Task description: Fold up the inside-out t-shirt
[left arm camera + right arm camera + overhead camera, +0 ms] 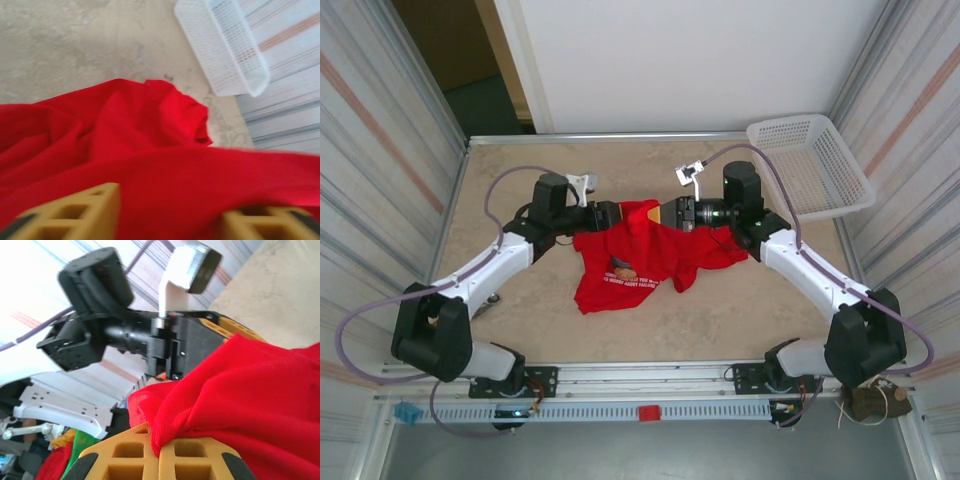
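At table point(740, 310) centre, left claw point(620, 214) and right claw point(665, 213) nose-to-nose, t-shirt point(640, 260) between.

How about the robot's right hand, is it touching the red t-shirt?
Touching. The right wrist view shows the right hand with its yellow fingers shut on a bunched fold of the red t-shirt.

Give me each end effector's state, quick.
Left end effector: open, with the t-shirt draped across the gap.
Right end effector: closed, pinching a fold of the t-shirt.
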Tool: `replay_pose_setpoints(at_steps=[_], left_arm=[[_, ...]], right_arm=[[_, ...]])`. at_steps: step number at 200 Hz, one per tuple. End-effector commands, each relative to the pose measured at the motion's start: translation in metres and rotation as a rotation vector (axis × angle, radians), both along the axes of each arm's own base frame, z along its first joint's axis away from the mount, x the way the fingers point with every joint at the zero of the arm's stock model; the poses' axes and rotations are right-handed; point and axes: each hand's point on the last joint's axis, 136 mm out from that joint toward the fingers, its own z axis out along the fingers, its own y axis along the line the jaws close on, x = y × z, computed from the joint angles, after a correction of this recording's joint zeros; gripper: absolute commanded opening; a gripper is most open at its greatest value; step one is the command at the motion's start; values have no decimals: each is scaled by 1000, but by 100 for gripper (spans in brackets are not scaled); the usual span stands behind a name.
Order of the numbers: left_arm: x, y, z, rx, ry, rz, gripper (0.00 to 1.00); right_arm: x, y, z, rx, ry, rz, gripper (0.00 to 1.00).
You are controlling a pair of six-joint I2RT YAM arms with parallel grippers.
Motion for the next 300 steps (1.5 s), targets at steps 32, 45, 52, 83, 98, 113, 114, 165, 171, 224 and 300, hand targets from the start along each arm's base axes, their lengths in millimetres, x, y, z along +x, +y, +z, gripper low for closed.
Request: replay_pose_setpoints(at_steps=[32, 45, 52, 83, 98, 113, 114, 165, 171, 224, 300], left_arm=[[-16, 27, 47, 82, -154, 40, 67], [-30, 27, 60, 48, -184, 27, 67], [-39, 24, 68, 18, -207, 8, 68], [-70, -5, 90, -98, -257, -87, 70], [-76, -22, 87, -132, -244, -114, 70], [-75, -36, 84, -146, -239, -128, 70], [-75, -38, 83, -145, -238, -130, 70], [-43, -69, 85, -179, -229, -148, 59], [-42, -73, 87, -188, -229, -161, 49], [-36, -67, 110, -168, -232, -126, 0], [-40, -54, 182, -134, -169, 72, 0]], right_arm=[[10, -10, -8, 32, 35, -5, 0], [14, -11, -13, 24, 45, -19, 0], [15, -11, -16, 20, 49, -23, 0], [21, -11, -24, 9, 64, -43, 0], [23, -11, -26, 8, 69, -48, 0], [24, -11, -27, 7, 74, -51, 0], [24, -11, -27, 7, 73, -52, 0], [24, -12, -27, 6, 69, -62, 0], [25, -13, -27, 5, 69, -67, 0], [56, -48, -45, -18, 146, -249, 54], [14, -64, -4, -255, -22, -589, 60]])
